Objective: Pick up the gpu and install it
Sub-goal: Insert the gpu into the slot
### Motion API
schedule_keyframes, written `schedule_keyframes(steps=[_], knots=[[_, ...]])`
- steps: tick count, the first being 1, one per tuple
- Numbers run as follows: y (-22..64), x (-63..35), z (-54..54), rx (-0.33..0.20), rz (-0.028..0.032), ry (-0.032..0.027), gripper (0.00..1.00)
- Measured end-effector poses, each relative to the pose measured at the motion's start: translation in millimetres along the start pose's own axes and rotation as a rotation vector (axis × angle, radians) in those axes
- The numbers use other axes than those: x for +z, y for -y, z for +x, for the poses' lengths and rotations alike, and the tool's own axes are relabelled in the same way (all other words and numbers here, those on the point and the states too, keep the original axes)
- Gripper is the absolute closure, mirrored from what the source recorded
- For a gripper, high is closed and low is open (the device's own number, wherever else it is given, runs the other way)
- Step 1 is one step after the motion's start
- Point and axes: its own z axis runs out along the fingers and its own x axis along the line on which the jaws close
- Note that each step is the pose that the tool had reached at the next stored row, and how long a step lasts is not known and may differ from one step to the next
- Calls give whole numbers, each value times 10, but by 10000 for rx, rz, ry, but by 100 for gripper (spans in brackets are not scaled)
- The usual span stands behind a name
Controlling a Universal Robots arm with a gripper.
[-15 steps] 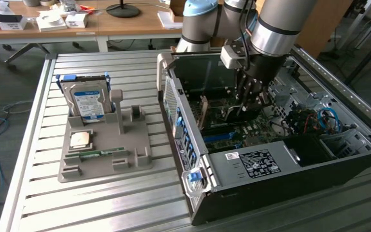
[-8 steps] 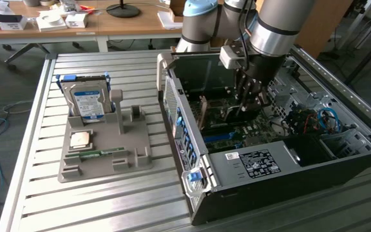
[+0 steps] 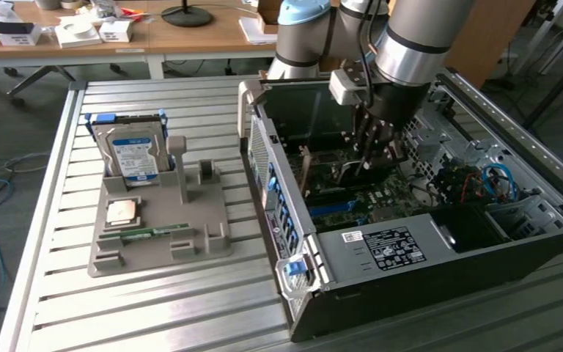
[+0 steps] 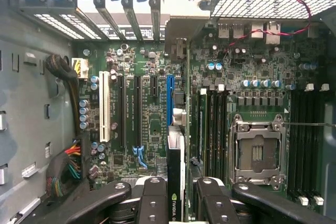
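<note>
My gripper reaches down into the open computer case, low over the motherboard. In the wrist view my gripper is shut on the gpu, seen edge-on as a thin dark card with a green logo between the black fingers. The card runs toward the rear slot openings, where its metal bracket shows. It lies right alongside the long blue expansion slot. I cannot tell whether its edge touches the slot.
A grey parts holder stands on the slatted table at the exterior view's left, carrying a hard drive, a processor chip and a memory stick. Inside the case are cable bundles, an open processor socket and blue cables.
</note>
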Motion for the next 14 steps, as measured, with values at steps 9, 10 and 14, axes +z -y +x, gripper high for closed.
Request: schedule_keyframes(steps=[9,10,14], knots=[[-19,41,2,0,0,-1,74],[-19,42,2,-1,-1,-2,74],[-20,43,2,0,0,-1,74]])
